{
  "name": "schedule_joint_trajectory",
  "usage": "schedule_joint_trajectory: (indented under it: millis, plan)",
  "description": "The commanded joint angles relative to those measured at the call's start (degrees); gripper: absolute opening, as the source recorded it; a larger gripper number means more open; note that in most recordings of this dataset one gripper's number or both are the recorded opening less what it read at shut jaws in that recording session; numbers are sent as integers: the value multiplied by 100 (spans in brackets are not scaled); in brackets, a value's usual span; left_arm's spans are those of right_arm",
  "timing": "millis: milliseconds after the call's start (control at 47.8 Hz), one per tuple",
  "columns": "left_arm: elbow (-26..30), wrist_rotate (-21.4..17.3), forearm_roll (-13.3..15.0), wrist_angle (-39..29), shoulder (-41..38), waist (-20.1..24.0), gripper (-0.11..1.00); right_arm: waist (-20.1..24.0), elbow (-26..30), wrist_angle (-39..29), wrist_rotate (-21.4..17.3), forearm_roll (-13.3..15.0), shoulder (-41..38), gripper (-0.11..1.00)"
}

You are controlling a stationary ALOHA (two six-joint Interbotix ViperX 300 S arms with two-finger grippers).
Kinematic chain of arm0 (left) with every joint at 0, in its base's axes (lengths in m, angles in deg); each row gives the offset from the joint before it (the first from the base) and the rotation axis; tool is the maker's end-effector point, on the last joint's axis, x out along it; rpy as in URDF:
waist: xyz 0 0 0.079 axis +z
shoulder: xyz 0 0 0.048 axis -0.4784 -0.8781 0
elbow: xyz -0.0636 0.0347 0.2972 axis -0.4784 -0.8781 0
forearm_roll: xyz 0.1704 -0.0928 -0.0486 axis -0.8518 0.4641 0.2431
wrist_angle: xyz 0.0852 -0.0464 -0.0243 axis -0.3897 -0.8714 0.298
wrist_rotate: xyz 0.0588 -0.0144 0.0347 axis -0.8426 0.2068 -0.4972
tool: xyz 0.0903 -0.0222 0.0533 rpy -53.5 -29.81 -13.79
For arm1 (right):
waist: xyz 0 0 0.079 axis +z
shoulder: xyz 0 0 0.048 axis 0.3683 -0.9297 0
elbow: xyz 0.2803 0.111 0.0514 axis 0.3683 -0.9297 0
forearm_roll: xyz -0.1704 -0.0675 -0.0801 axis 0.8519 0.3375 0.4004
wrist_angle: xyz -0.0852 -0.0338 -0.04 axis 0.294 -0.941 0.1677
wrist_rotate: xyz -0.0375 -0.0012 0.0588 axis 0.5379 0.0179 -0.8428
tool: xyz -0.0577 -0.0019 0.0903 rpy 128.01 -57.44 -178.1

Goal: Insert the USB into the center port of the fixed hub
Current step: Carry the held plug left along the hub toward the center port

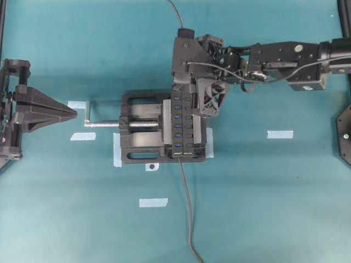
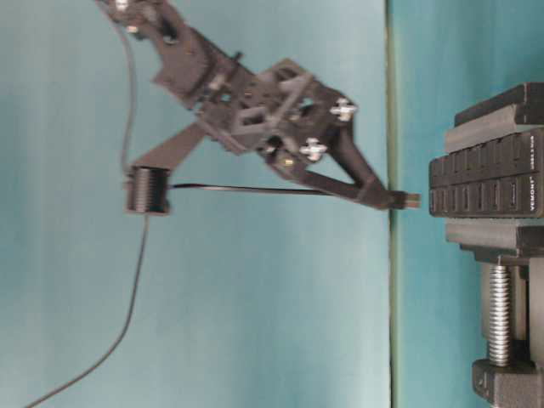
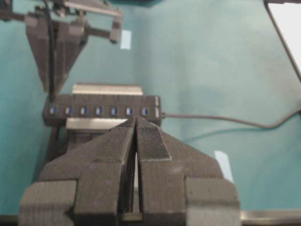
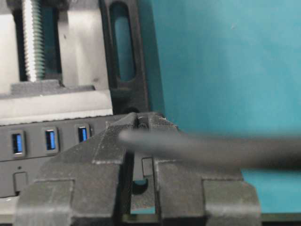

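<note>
The fixed hub (image 1: pixel 181 127) is a long black bar with blue slots, clamped in a vise. In the left wrist view its row shows seven slots, and the center port (image 3: pixel 99 111) is the fourth. My right gripper (image 2: pixel 399 200) is shut on the USB (image 2: pixel 410 201), whose metal tip points at the hub's face (image 2: pixel 484 183) with a small gap between them. From overhead and in the left wrist view this gripper (image 1: pixel 185 94) hangs over the hub's far end, not its middle. My left gripper (image 1: pixel 68 113) rests shut and empty, left of the vise.
The black vise (image 1: pixel 140 149) with its silver screw (image 1: pixel 104 124) holds the hub. The hub's own lead (image 1: pixel 187 213) runs toward the table's front edge. The USB's thin cable (image 2: pixel 255 189) trails back from the plug. Blue tape marks (image 1: pixel 279 134) lie on the teal mat.
</note>
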Motion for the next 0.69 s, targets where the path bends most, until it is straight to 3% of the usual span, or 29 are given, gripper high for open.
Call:
schedule_joint_trajectory:
  millis: [0, 669]
  plan:
    - [79, 18, -9, 26, -35, -9, 0, 44, 176, -44, -53, -18, 220, 8]
    - [70, 18, -18, 26, -44, -9, 0, 299, 343, -404, -70, -53, 237, 8]
